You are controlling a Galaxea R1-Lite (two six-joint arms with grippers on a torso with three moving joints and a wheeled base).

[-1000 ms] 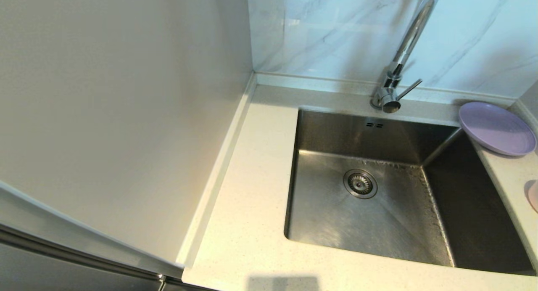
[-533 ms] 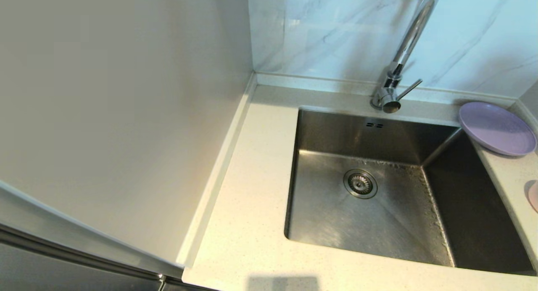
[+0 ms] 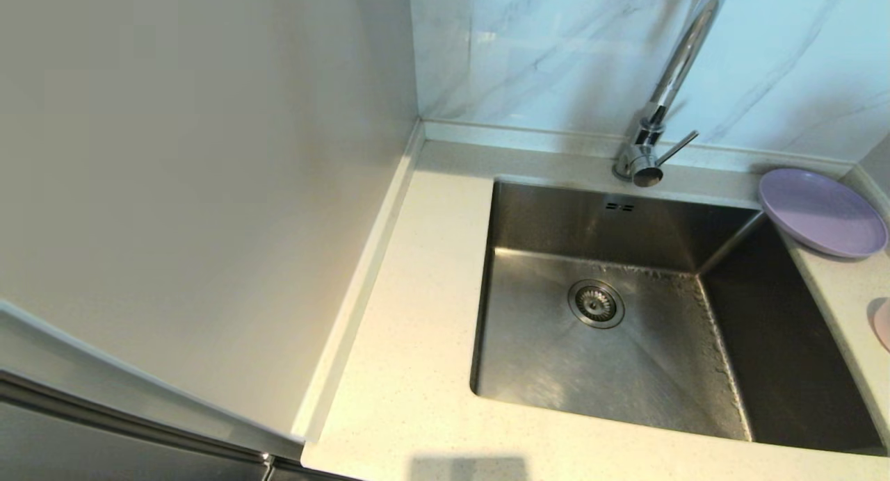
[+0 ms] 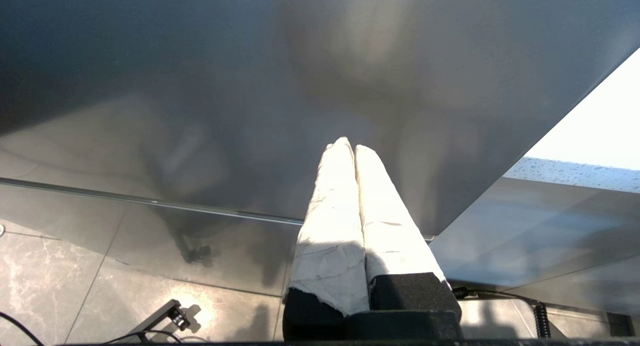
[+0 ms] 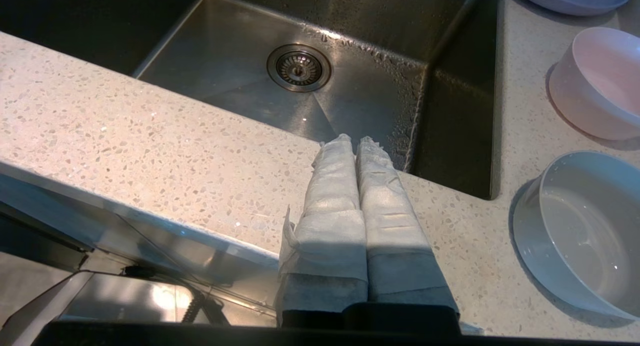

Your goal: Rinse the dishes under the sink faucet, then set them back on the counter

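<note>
Nothing moved since earlier frames. Right gripper (image 5: pixel 354 142) pinched empty above counter (image 5: pixel 150 151) front edge; left gripper (image 4: pixel 348 147) parked, pinched too. Plate (image 3: pixel 820 211), pink bowl (image 5: pixel 597 81) wait right of sink. Next: reach, spread fingers.

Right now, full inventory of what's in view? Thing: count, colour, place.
plate: 1, lilac, counter at sink's far right corner
pink bowl: 1, pale pink, counter right of sink
grey bowl: 1, pale grey, counter, nearer than the pink bowl
faucet: 1, chrome, behind sink
sink: 1, steel, set in counter
drain: 1, steel, sink floor
counter: 1, cream speckled, around sink
left gripper: 1, white-wrapped, shut, low beside cabinet
right gripper: 1, white-wrapped, shut, over counter's front edge
</note>
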